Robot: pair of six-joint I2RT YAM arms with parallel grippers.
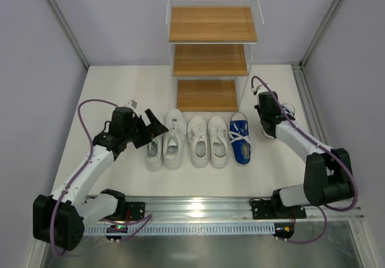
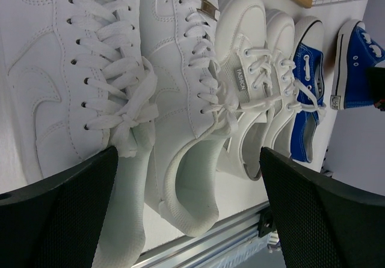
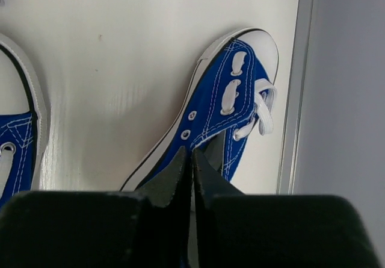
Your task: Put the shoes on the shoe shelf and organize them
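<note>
Top external view: the shelf (image 1: 212,24) stands at the far side of the counter (image 1: 120,93), and all three boards are bare. Five shoes lie in a row in front of it, toes toward the shelf: four white shoes (image 1: 174,138) and one blue mate (image 1: 240,138) at the right end. The sixth, the blue shoe (image 3: 231,99), lies apart to the right, near the counter edge.

In the right wrist view, the right claw (image 3: 192,159) is closed and appears to pinch the canvas wall at this shoe's opening. Whether the sole is off the counter cannot be told. The left claw (image 1: 151,129) hangs wide open over the leftmost white shoe and holds nothing.

Step in hand, by judgement: pickup of the first shoe, with nothing shelved. The next move calls for the right claw to open and take a firmer grip on the blue shoe.
</note>
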